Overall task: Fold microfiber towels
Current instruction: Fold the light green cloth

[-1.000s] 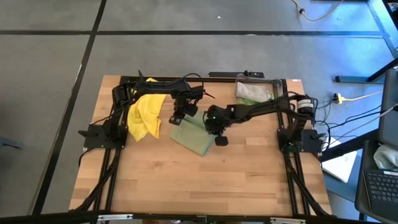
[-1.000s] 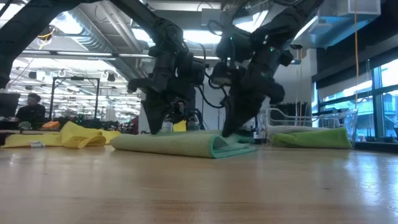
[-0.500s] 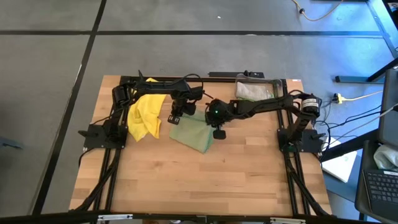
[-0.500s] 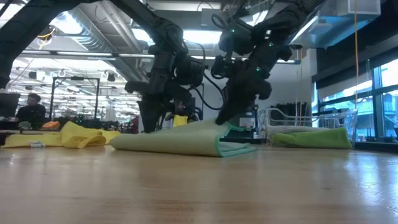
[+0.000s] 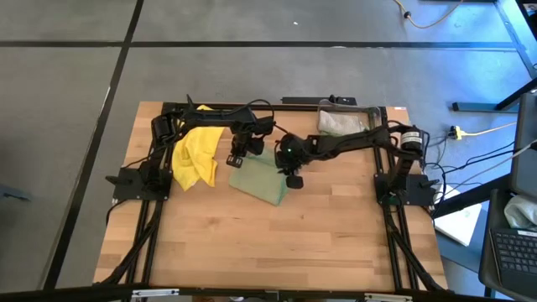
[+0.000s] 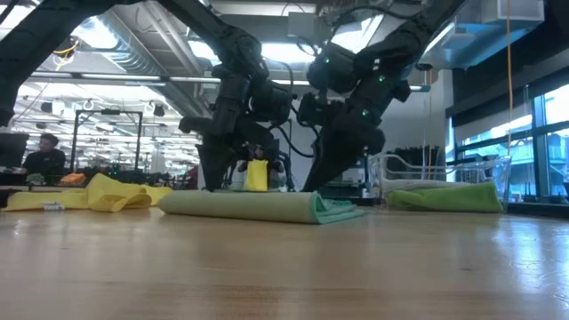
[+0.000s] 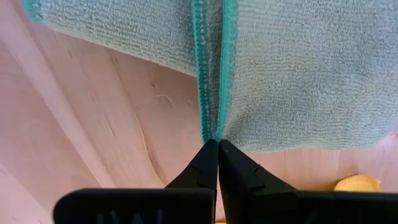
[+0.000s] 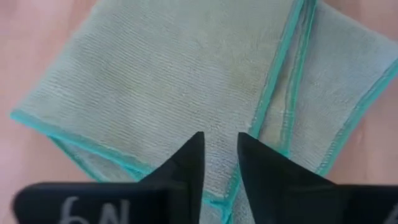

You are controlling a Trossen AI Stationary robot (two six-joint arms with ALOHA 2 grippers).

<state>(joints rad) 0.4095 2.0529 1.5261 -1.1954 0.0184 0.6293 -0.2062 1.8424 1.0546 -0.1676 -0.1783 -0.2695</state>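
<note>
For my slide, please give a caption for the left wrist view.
Left gripper, fingers shut, pinches the teal-edged hems of the pale green towel on the wooden table.

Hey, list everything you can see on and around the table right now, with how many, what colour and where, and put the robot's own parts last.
Pale green towel: one, teal-edged, folded flat at table centre.
Yellow towel: one, bright yellow, crumpled on the table's left side.
Clear bin: one, transparent, far right corner.
Towels in the bin: pale, bunched; count unclear.
Table: one, light wood.
Person: one, seated in the room behind, far left in the low view.
Left pincer: dark, shut on the pale green towel's far edge.
Right pincer: dark, slightly open, just over the towel's right part, holding nothing.
</note>
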